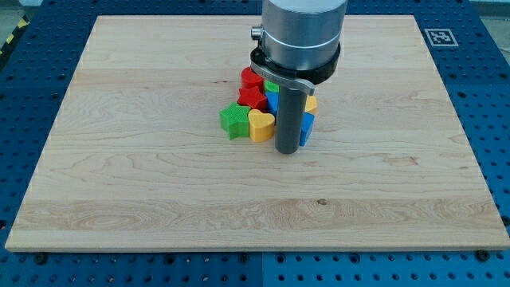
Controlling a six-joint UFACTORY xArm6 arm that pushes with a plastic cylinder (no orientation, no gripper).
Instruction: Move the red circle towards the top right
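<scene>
Several blocks lie clustered near the board's middle. A red block (252, 79) sits at the cluster's top left, partly under the arm; its shape is unclear. Another red block (252, 98) lies just below it. A green star (234, 120) is at the left, a yellow heart (260, 125) beside it. A green block (272, 86), a blue block (272, 101), a yellow block (311, 104) and a blue block (307, 130) are partly hidden by the rod. My tip (287, 151) rests at the cluster's lower right, between the yellow heart and the lower blue block.
The wooden board (159, 183) lies on a blue perforated table. A fiducial marker (439, 37) sits off the board's top right corner. The arm's grey body (299, 36) covers the cluster's top.
</scene>
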